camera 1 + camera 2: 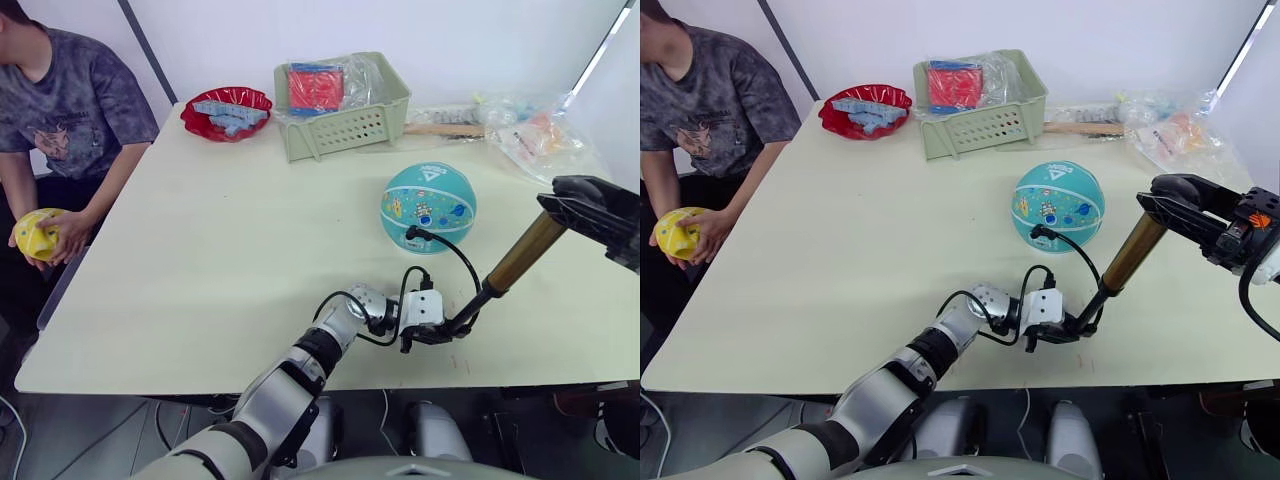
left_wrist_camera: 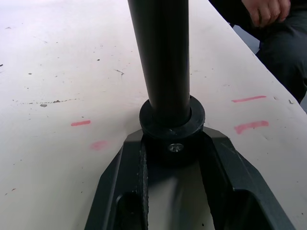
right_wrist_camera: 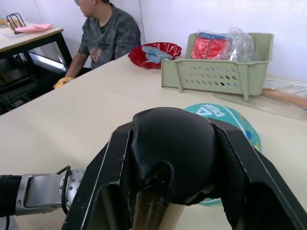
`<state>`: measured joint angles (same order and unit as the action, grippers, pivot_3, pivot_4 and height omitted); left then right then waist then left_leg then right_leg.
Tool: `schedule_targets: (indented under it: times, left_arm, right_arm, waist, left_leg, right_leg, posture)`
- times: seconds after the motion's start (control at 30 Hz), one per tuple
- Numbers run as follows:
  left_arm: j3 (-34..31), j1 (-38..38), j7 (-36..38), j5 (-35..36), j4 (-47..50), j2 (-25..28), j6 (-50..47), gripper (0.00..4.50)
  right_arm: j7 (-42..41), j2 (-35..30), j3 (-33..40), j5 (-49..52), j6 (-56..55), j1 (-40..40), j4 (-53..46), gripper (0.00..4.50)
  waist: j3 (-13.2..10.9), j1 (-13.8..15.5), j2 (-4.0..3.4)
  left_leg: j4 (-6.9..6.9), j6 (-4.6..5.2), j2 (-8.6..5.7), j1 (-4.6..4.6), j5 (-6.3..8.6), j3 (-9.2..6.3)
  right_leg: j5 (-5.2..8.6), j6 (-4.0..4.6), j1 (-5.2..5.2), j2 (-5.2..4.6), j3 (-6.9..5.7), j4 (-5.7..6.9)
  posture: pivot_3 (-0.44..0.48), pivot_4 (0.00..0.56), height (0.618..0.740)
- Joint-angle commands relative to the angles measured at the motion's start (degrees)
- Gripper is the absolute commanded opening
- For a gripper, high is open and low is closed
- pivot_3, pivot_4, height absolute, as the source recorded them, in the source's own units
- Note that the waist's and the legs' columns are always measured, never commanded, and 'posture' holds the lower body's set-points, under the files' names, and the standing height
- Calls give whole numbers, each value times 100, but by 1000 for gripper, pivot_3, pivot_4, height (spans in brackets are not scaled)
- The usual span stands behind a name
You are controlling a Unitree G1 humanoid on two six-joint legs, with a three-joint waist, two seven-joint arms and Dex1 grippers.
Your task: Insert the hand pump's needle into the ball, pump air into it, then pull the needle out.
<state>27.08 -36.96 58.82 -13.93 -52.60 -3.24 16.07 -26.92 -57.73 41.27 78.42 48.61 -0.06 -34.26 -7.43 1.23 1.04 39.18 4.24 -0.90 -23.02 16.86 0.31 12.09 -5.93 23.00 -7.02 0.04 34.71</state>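
The teal ball [image 1: 430, 203] rests on the table right of centre. The hand pump [image 1: 525, 252] leans from its black base near the front edge up to the right. My left gripper [image 1: 444, 331] is shut on the pump's black base cap [image 2: 171, 125], which rests on the table. My right gripper [image 1: 575, 207] is shut on the black handle [image 3: 171, 148] at the pump's upper end. A thin black hose [image 1: 458, 252] arcs from the base to a small black fitting [image 1: 411, 234] against the ball's near side. The needle itself is hidden at the ball's surface.
A green basket [image 1: 345, 128] with bagged items and a red bowl [image 1: 227, 112] stand at the back. Plastic bags [image 1: 540, 135] and a wooden-handled tool [image 1: 445, 129] lie at the back right. A person seated at the left holds a yellow ball [image 1: 36, 235].
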Motion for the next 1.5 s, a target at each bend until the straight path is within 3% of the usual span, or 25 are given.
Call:
schedule_targets:
  times: [0.03, 0.23, 0.3, 0.4, 0.87, 0.97, 1.23, 1.5]
  left_arm:
    - [405, 283, 136, -384, -586, 128, -186, 1095]
    - [409, 244, 109, -371, -656, 116, -171, 1095]
    - [402, 213, 89, -374, -710, 114, -160, 1095]
    - [383, 156, 56, -375, -791, 107, -145, 1095]
    - [363, 42, 20, -364, -929, 111, -97, 1095]
    - [352, 34, 7, -354, -932, 103, -109, 1095]
    - [364, 6, 18, -371, -983, 105, -91, 1095]
    - [371, -59, -2, -373, -1068, 122, -44, 1095]
  right_arm:
    - [-225, 305, 249, -360, -351, 320, -404, 1618]
    - [-699, 741, -275, -1255, -790, 930, -547, 1618]
    - [-858, 1034, -865, -1837, -1130, 1094, -457, 1618]
    - [-1345, 1291, -1644, -2843, -1760, 1453, -168, 1618]
    - [-2844, 2070, -2938, -4732, -4261, 1939, 1684, 1618]
    - [-3074, 2085, -2944, -4801, -4630, 1917, 1831, 1618]
    - [-3484, 1502, -2459, -4133, -4347, 1661, 1364, 1618]
    - [-3892, 580, -994, -2640, -3160, 1660, 797, 1618]
  waist:
    - [3, 7, 5]
    - [23, 4, 17]
    - [42, -7, 32]
    - [61, -15, 48]
    - [74, -20, 63]
    - [75, -23, 63]
    - [58, 5, 40]
    - [19, 113, 0]
  left_leg:
    - [0, 0, 0, 0, 0, -7]
    - [1, 0, 1, 23, 0, -41]
    - [1, 0, 1, 27, 0, -44]
    - [6, -1, 4, 34, 0, -71]
    - [3, -3, 3, 86, 0, -95]
    - [0, -6, 4, 105, 1, -97]
    - [0, -8, 4, 103, 2, -102]
    - [1, -12, -3, 56, 4, -108]
  right_leg:
    - [0, 0, -4, 3, -6, -2]
    - [3, 6, -44, 9, -34, -8]
    - [11, 19, -47, 10, -36, -4]
    - [11, 19, -56, 20, -55, -2]
    - [18, 29, -114, 22, -73, -5]
    - [27, 43, -134, 20, -76, -7]
    - [29, 45, -134, 18, -82, -8]
    - [29, 46, -106, 7, -94, -20]
  posture:
    - [0, 150, 738]
    - [0, 150, 738]
    - [0, 150, 738]
    - [0, 150, 738]
    - [0, 150, 738]
    - [0, 150, 738]
    - [0, 150, 738]
    - [0, 150, 738]
